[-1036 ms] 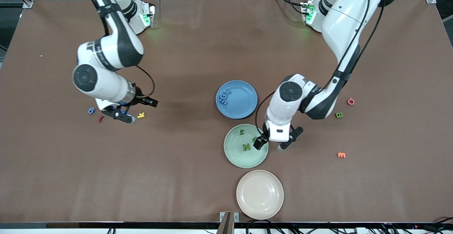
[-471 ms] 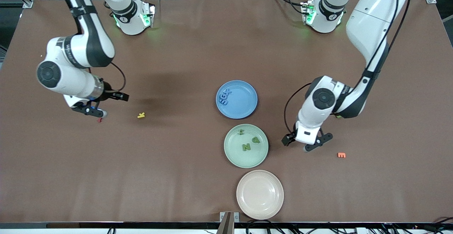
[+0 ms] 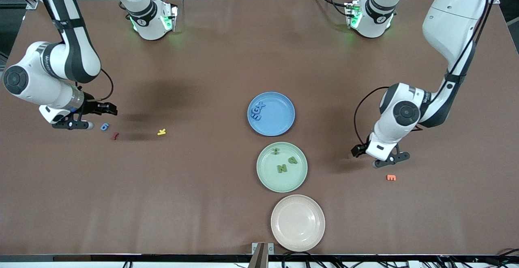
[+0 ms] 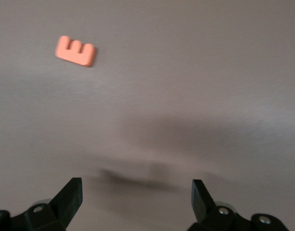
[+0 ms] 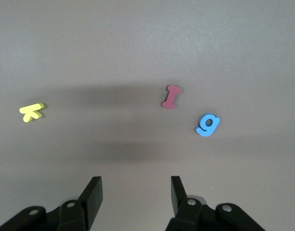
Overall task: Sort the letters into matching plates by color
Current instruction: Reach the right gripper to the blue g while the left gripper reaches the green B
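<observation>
Plates are sitting in a column at mid-table. Nearest the front camera, the beige-pink plate (image 3: pixel 298 222) is lying bare. Next up, the pale mint green plate (image 3: pixel 282 166) is carrying three green letters (image 3: pixel 282 168), lying apart from one another. Farther still, the blue plate (image 3: pixel 271 113) is holding three blue letters (image 3: pixel 257 110), bunched together at the rim toward the right arm's end.

Toward the left arm's end, an orange letter m (image 3: pixel 391 177) is lying flat on the brown table (image 3: pixel 202 187). The left gripper (image 3: pixel 375 157) is hanging over bare table just beside that orange letter, between it and the green plate. Its fingers are spread wide and grasping nothing, as the left wrist view confirms (image 4: pixel 136 199); the orange letter (image 4: pixel 75 51) is showing well ahead of the fingertips.

Toward the right arm's end, three loose letters are lying in a row: a yellow k (image 3: pixel 161 131), a red letter (image 3: pixel 115 136) and a blue letter g (image 3: pixel 104 127), each apart from the next. The right gripper (image 3: pixel 87 118) is hovering over the table just beside the blue g, at the end of the row. Its fingers are standing partly parted with nothing between them (image 5: pixel 135 195); in the right wrist view the blue g (image 5: pixel 207 124), the red letter (image 5: pixel 171 96) and the yellow k (image 5: pixel 31 111) are all lying clear of the fingertips.
</observation>
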